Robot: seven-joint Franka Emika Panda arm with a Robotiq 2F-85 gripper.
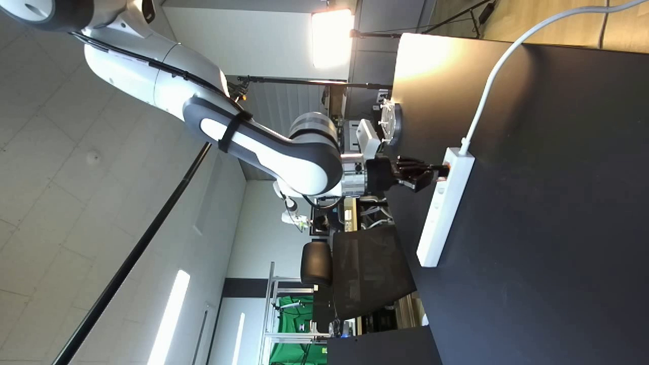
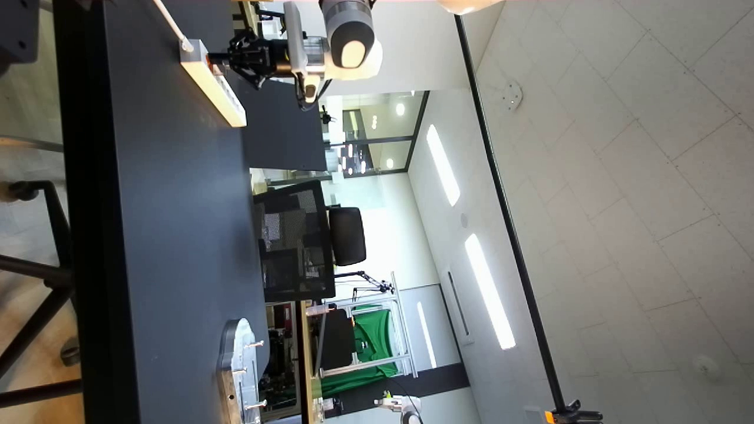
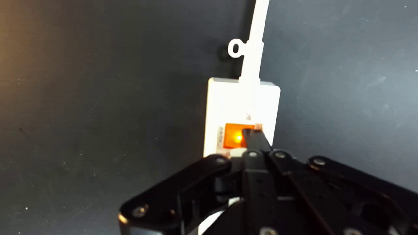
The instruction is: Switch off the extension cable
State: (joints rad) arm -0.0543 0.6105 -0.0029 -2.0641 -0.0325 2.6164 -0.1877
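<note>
The extension cable is a long narrow white power strip, seen in both exterior views (image 1: 443, 213) (image 2: 211, 82) and in the wrist view (image 3: 241, 101). It lies on the dark table with its white cord (image 1: 487, 96) leaving one end. Near that end is an orange switch (image 3: 232, 135) with a bright glowing spot. My gripper (image 3: 253, 132) is shut, its fingertips together and nothing seen between them. The tips are over the right part of the switch and hide it there. In an exterior view the gripper (image 1: 442, 171) reaches the strip's top at the switch. Exact contact cannot be told.
The dark table top (image 1: 547, 243) extends around the strip. A clear plate with upright pegs on a dark base (image 2: 244, 359) stands at the table's edge. A black office chair (image 2: 300, 241) is beyond the table. Both exterior views are turned on their side.
</note>
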